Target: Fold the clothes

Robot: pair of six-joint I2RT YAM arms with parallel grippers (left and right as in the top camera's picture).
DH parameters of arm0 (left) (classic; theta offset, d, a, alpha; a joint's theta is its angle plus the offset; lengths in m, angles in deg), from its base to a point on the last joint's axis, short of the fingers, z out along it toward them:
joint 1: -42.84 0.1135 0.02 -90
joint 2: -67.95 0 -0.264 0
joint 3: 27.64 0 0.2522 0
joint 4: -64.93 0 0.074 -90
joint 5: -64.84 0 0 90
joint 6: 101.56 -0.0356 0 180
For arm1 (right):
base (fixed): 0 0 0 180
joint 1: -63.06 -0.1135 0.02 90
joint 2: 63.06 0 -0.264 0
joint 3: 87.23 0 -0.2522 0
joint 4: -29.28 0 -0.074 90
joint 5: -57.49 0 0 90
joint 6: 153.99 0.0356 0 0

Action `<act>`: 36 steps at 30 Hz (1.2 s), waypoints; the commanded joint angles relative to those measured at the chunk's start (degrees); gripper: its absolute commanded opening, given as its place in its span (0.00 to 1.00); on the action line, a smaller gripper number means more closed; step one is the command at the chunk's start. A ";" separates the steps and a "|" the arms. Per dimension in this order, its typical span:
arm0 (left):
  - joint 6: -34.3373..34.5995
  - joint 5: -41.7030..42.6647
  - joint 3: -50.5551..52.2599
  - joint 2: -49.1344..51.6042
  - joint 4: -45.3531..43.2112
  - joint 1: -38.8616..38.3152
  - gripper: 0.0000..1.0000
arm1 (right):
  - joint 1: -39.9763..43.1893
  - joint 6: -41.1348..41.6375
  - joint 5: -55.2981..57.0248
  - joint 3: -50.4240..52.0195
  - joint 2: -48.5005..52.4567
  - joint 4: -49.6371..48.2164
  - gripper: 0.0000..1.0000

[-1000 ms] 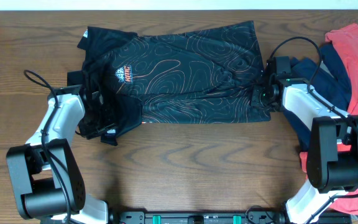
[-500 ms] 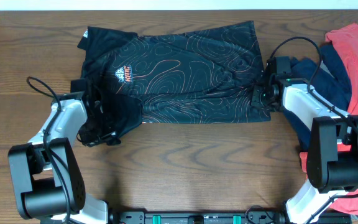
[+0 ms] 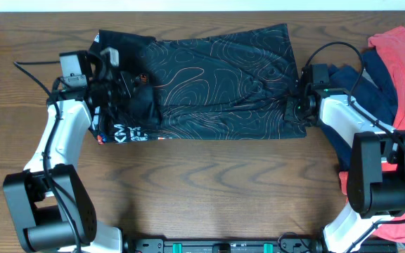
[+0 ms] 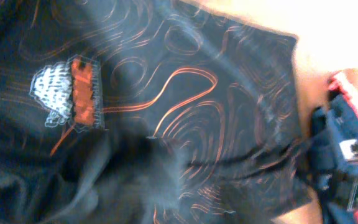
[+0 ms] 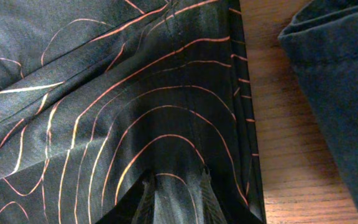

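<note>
Jersey [image 3: 216, 84] hem inside right claw [image 3: 293, 109]

Dark brown wooden table [image 3: 209, 183] with wavy grain, pale strip [image 3: 202, 4] along its far edge, soft even light

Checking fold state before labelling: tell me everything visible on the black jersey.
The black jersey looks thin and smooth, printed with fine orange-white contour lines. It lies flat across the far half of the table, hem end to the right. Its left end is folded over onto the body, showing white lettering at the near-left edge. An orange-and-white logo shows in the left wrist view. The right gripper pinches the hem, puckering it. The left gripper is over the folded end, grip unclear.
</note>
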 commanded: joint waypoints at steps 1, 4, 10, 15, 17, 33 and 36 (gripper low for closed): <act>2.82 1.64 -0.35 -0.61 -0.68 0.57 0.97 | -0.26 -0.26 0.44 2.67 2.10 1.73 0.24; 2.78 -3.43 -0.35 -0.61 4.98 1.84 0.98 | -0.26 -0.26 0.44 2.67 2.10 2.14 0.25; 0.07 -28.79 -0.28 -0.61 22.71 6.19 0.98 | -0.26 -0.28 0.44 2.67 2.10 3.43 0.25; 0.00 -36.57 0.92 -0.59 23.21 9.42 0.99 | -0.26 -0.28 0.42 2.67 2.10 3.65 0.25; 0.02 -36.54 2.03 -0.55 20.92 10.08 0.65 | -0.26 -0.28 0.44 2.67 2.10 3.63 0.25; -1.27 -32.59 5.46 4.81 17.18 9.99 0.35 | -0.26 -0.28 0.44 2.67 2.10 3.96 0.26; -1.29 -28.79 5.46 4.83 17.18 9.99 0.36 | -0.26 -0.26 0.44 2.67 2.10 4.04 0.26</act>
